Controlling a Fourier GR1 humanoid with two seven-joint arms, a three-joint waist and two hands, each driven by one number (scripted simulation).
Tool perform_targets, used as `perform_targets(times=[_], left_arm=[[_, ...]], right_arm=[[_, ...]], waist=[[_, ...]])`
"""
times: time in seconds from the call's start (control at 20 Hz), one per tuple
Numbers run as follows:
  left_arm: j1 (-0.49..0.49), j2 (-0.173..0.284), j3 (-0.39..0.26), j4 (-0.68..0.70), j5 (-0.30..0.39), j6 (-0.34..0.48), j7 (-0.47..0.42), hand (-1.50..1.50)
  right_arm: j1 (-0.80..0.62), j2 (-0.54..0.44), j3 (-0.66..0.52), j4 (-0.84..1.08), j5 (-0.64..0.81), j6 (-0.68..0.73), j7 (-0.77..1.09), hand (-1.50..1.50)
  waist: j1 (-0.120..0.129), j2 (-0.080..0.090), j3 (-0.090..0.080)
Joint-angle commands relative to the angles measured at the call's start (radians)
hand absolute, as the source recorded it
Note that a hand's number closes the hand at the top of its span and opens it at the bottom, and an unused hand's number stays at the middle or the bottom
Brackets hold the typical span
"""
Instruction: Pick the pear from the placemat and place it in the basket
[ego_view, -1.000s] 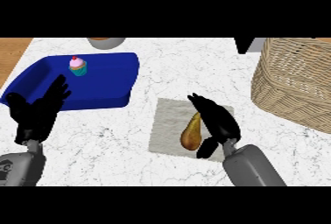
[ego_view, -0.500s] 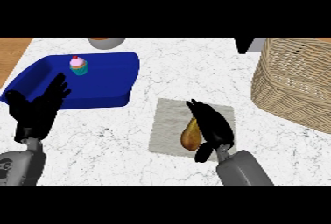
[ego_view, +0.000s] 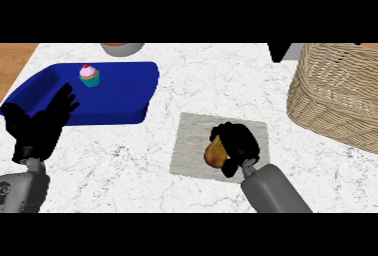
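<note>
right hand (ego_view: 238, 146) is down on the pear (ego_view: 215, 153), fingers curled over and around it from the right side, so the grasp looks made or very nearly made. only the left flank of the pear shows, brown-yellow; the rest is hidden under the black fingers. can't tell whether the thumb is under it.

the pear is on the placemat (ego_view: 193, 150), the pale square cloth lying near the middle of the counter (ego_view: 221, 75), a bit toward the front edge. no sign of lift: fruit looks to be resting on the cloth, though the hand blocks the contact.

the basket (ego_view: 339, 95) stands at the counter's right edge, well apart from the placemat, wicker, open top partly cut off by the view. nothing visible inside from this angle.

left hand (ego_view: 43, 125) is open, fingers up, resting at the counter's left edge just in front of the blue tray (ego_view: 125, 107). not part of the job.

the tray sits toward the back left corner with a cupcake (ego_view: 89, 76) in it. a grey bowl (ego_view: 122, 48) shows at the back edge.

progress, judged: reach done, grip on or closing. left to do: lift off the placemat, carry right to the basket, let go inside. roughly a third in.
</note>
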Motion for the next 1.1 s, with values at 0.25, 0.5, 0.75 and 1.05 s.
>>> perform_targets(times=[0.25, 0.5, 0.75, 1.05], left_arm=[[-0.051, -0.006, 0.014, 0.012, -0.015, 0.003, 0.040, 0.00], [-0.002, 0.018, 0.038, -0.016, 0.005, -0.020, 0.026, 0.00], [0.048, -0.040, -0.006, -0.040, -0.036, 0.011, -0.009, 0.00], [0.015, -0.022, 0.015, -0.006, -0.024, -0.001, -0.016, 0.00]], right_arm=[[0.008, 0.031, 0.009, 0.071, 0.062, -0.013, -0.024, 1.50], [0.283, 0.032, 0.249, -0.271, -0.048, -0.127, 0.220, 1.50], [0.472, 0.032, 0.365, -0.445, 0.009, -0.182, 0.296, 1.50], [0.533, 0.033, 0.384, -0.611, -0.142, -0.408, 0.139, 1.50]], waist=[[-0.004, 0.005, 0.001], [-0.015, -0.001, 0.001], [-0.012, 0.002, 0.001], [-0.019, 0.002, 0.002]])
